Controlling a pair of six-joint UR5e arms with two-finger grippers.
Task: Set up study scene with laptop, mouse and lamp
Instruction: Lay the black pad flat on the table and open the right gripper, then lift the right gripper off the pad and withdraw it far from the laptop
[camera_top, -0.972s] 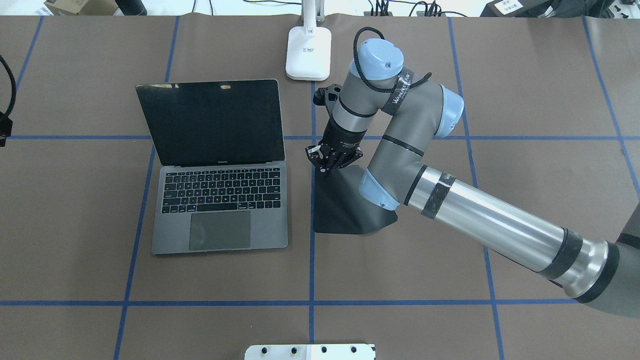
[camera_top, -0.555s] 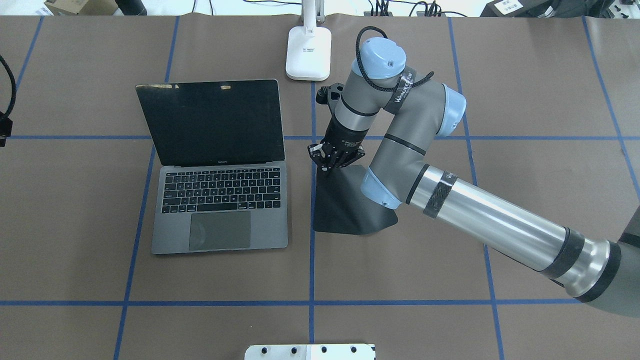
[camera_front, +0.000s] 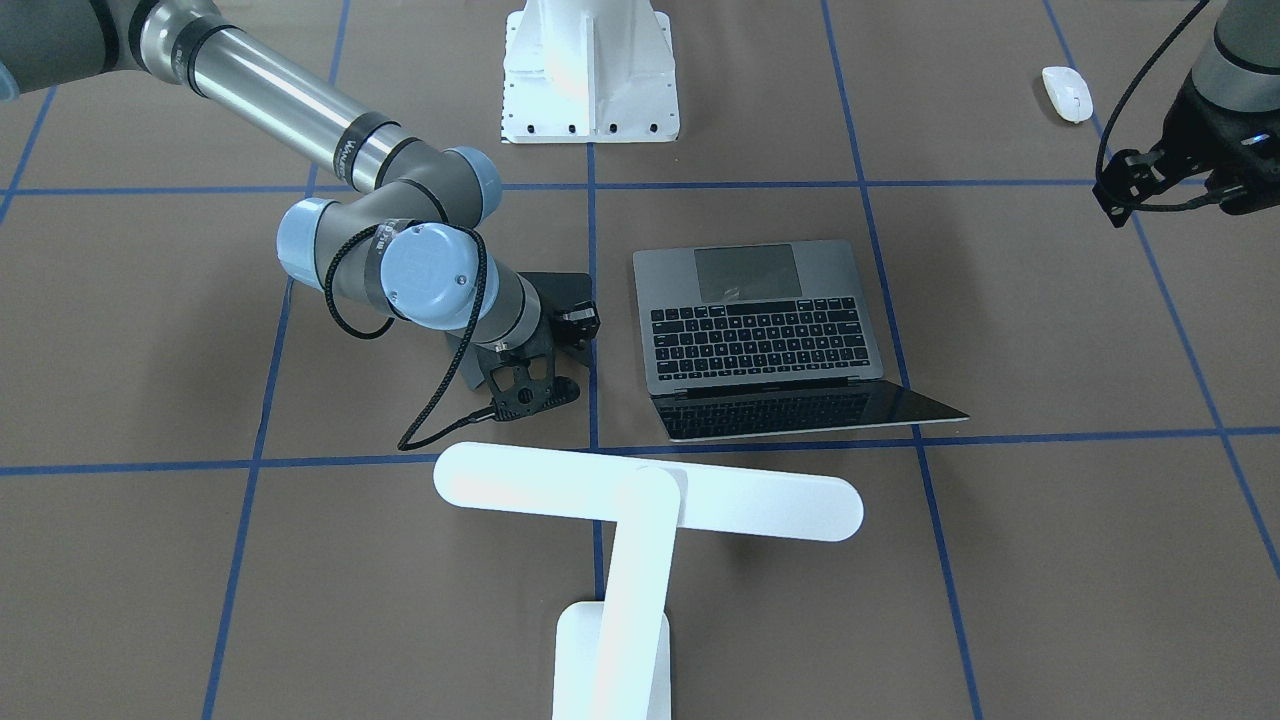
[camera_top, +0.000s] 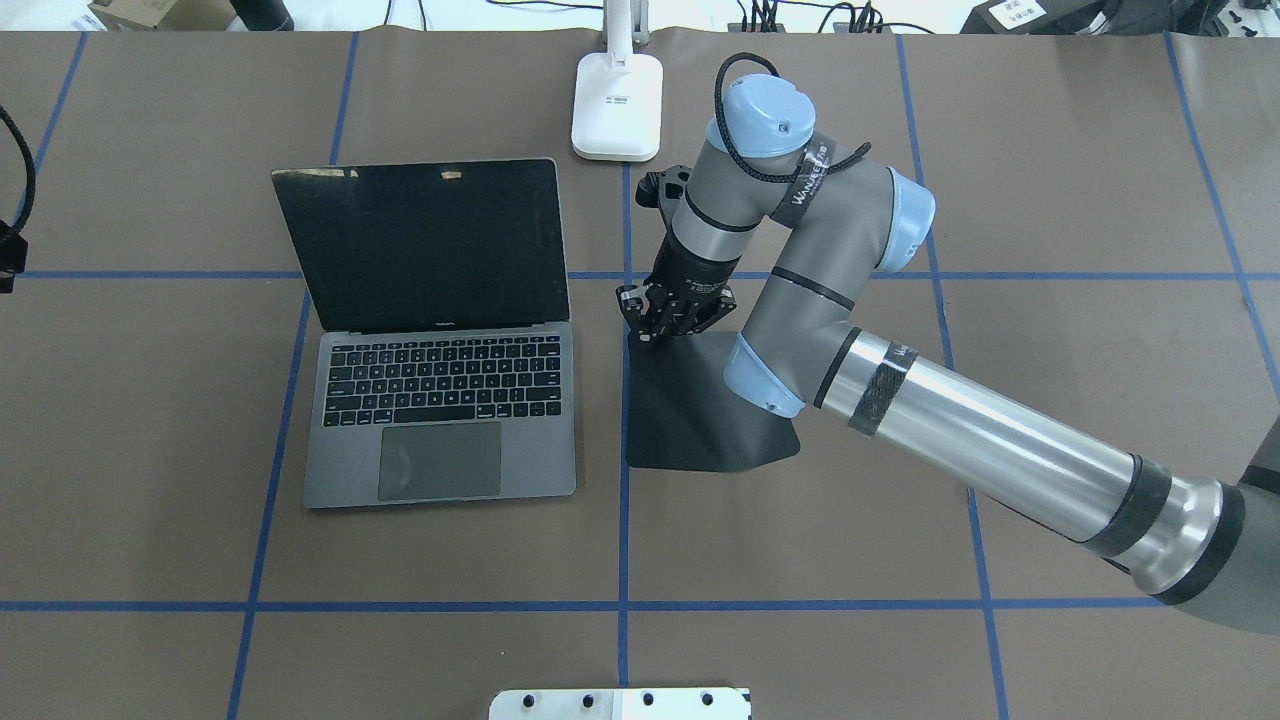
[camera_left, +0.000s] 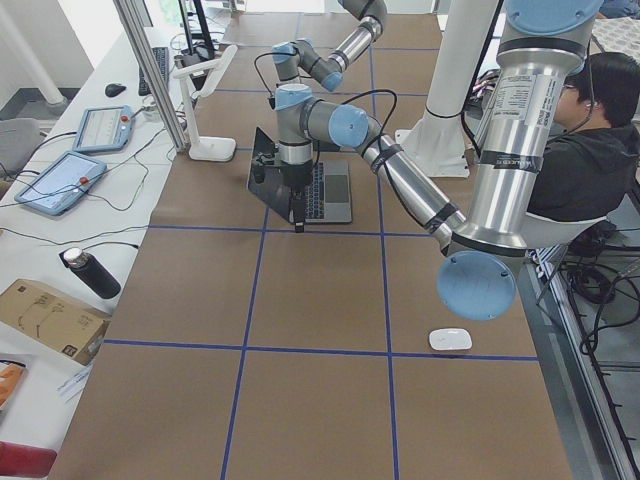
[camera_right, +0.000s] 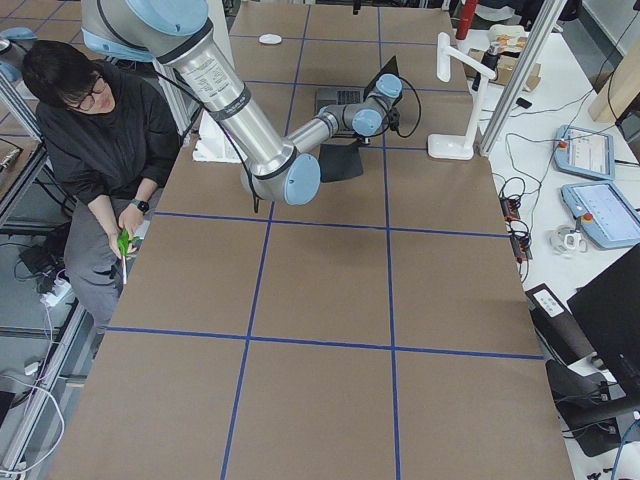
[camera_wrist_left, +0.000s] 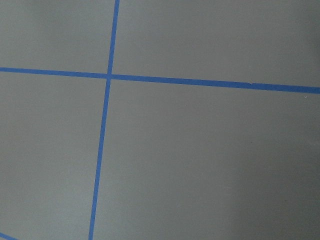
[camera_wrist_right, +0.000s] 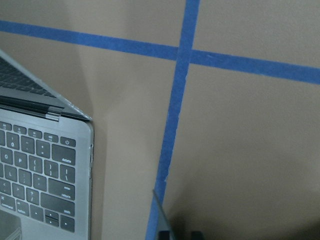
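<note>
I see the laptop (camera_top: 430, 330) open and the lamp (camera_front: 640, 540) standing; my right gripper (camera_top: 672, 312) is opening at the black mat's (camera_top: 700, 420) corner. The mouse (camera_front: 1067, 94) waits far off near my left gripper (camera_front: 1150, 190), whose jaws I cannot judge.

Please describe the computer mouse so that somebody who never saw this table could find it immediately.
Start at the open laptop in the middle of the brown table. Go along the table toward the robot's left arm, whose left gripper hangs over that end. The mouse lies alone there: a small white oval, far smaller than the white lamp.
</note>
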